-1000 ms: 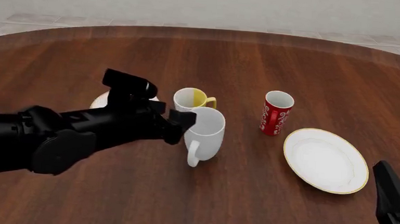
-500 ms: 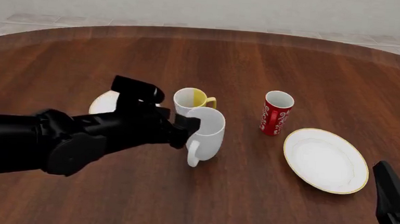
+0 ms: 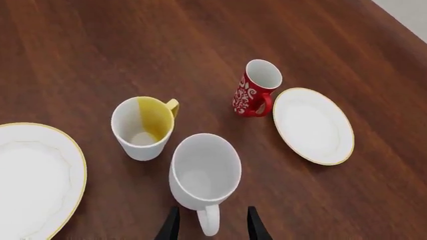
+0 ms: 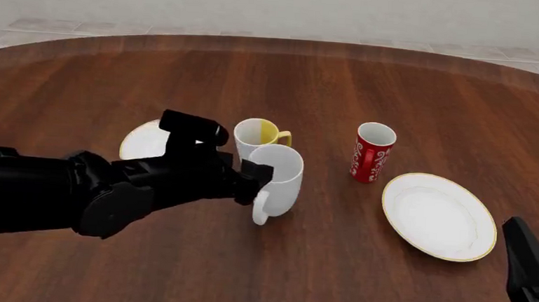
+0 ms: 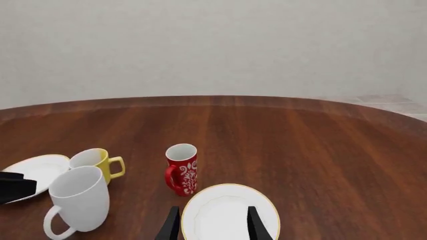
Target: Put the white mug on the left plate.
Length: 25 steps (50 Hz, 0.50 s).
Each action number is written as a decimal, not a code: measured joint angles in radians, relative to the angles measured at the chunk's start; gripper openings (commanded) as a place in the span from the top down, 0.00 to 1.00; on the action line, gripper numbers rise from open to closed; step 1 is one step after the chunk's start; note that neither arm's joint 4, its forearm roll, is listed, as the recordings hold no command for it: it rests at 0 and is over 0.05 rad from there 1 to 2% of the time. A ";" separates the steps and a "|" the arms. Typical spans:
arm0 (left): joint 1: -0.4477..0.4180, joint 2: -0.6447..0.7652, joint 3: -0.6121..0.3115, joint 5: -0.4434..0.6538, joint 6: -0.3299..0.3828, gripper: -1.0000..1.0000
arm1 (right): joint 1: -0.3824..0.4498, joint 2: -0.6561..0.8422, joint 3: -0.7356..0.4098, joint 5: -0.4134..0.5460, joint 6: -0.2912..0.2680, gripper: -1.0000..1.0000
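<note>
We see the white mug (image 4: pixel 279 181) standing upright on the bench (image 4: pixel 367 87), its loop handle turned toward our side. Our left gripper (image 3: pixel 210 225) sits just at that handle: in the left wrist view the two dark fingers (image 3: pixel 171 226) stand apart, one on each side of the handle, and we cannot tell whether either one touches it. In the front view the black left arm hides most of this, with only the mug's body and the lower loop of the handle showing past it.

The left plate (image 4: pixel 144 140) lies flat on the bench behind the left arm, partly covered by it, a little to the left of the white mug and apart from it. Just behind the white mug stands the yellow-lined mug (image 4: pixel 256 136), very near it. The red patterned mug (image 4: pixel 372 152) stands farther right, and the larger plate (image 4: pixel 439 216) lies beside it, nearer to us.

Our right gripper (image 5: pixel 210 225) hangs low at the bench's right edge, over the near rim of the larger plate in its own view, its fingers (image 5: pixel 253 225) apart and holding nothing.
</note>
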 measured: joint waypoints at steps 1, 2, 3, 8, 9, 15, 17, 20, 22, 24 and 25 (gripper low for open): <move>0.000 0.002 0.000 -0.001 0.000 0.00 | 0.000 0.000 0.000 0.000 0.000 0.00; 0.000 0.005 -0.001 -0.001 -0.001 0.00 | 0.000 0.000 0.000 0.000 0.000 0.00; 0.001 0.007 -0.001 -0.002 -0.002 0.00 | 0.000 0.000 0.000 0.000 0.000 0.00; 0.001 0.018 -0.002 -0.006 -0.005 0.00 | 0.000 -0.002 0.000 0.001 0.001 0.00; 0.002 0.020 -0.002 -0.007 -0.005 0.00 | -0.001 -0.002 0.000 0.001 0.001 0.00; 0.002 0.034 -0.001 -0.012 -0.010 0.00 | -0.001 -0.004 0.000 0.002 0.002 0.00; 0.002 0.038 -0.001 -0.014 -0.011 0.00 | -0.001 -0.004 0.000 0.002 0.002 0.00; 0.002 0.045 -0.001 -0.017 -0.014 0.00 | -0.001 -0.005 0.000 0.002 0.003 0.00; 0.002 0.050 -0.001 -0.018 -0.015 0.00 | -0.001 -0.005 0.000 0.002 0.003 0.00; 0.001 0.054 -0.001 -0.021 -0.017 0.00 | -0.001 -0.006 0.000 0.002 0.003 0.00; 0.001 0.056 -0.001 -0.022 -0.017 0.00 | -0.002 -0.006 0.000 0.002 0.003 0.00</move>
